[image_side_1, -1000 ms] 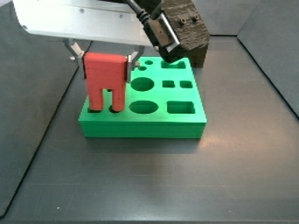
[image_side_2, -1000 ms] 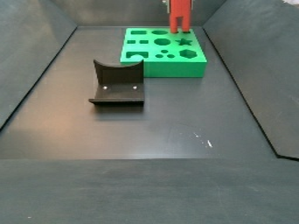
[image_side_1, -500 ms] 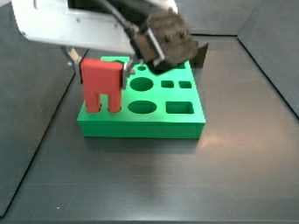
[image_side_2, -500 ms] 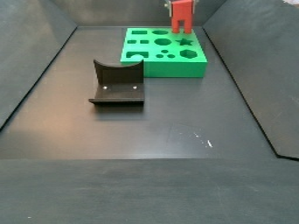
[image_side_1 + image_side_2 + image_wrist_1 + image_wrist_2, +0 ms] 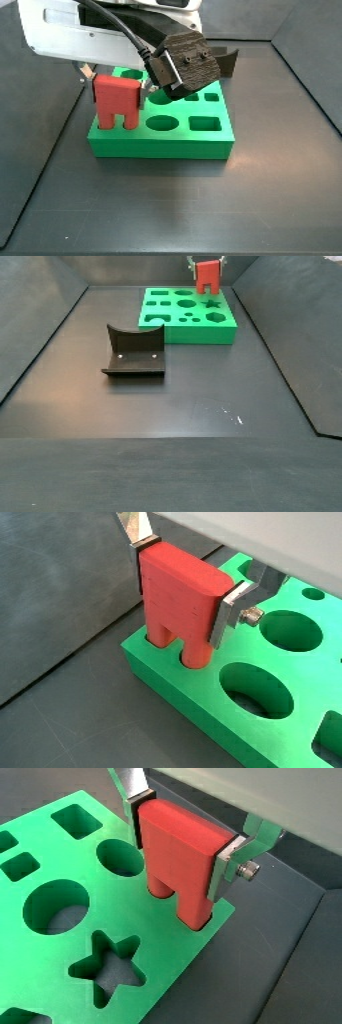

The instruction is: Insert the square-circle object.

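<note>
My gripper point(image 5: 187, 580) is shut on a red two-pronged piece point(image 5: 181, 597), the square-circle object, with a silver finger plate on each side of its body. It stands upright over a corner of the green board point(image 5: 174, 690). Its prong tips reach into holes at the board's edge. Both wrist views show this; the piece point(image 5: 181, 853) is held the same way over the board point(image 5: 174, 973) in the second one. In a side view the piece point(image 5: 116, 100) stands at the board's point(image 5: 160, 142) left edge. In a side view it point(image 5: 207, 276) is at the board's point(image 5: 187, 332) far right.
The board has several other shaped holes, among them circles point(image 5: 254, 692), squares point(image 5: 207, 123) and a star point(image 5: 107, 965). The dark fixture point(image 5: 134, 352) stands on the floor apart from the board. A dark textured block point(image 5: 185, 62) on the arm hangs over the board.
The gripper has come down with the red piece, so its prongs sit lower at the board's holes. The arm's dark block has swung lower over the board.
</note>
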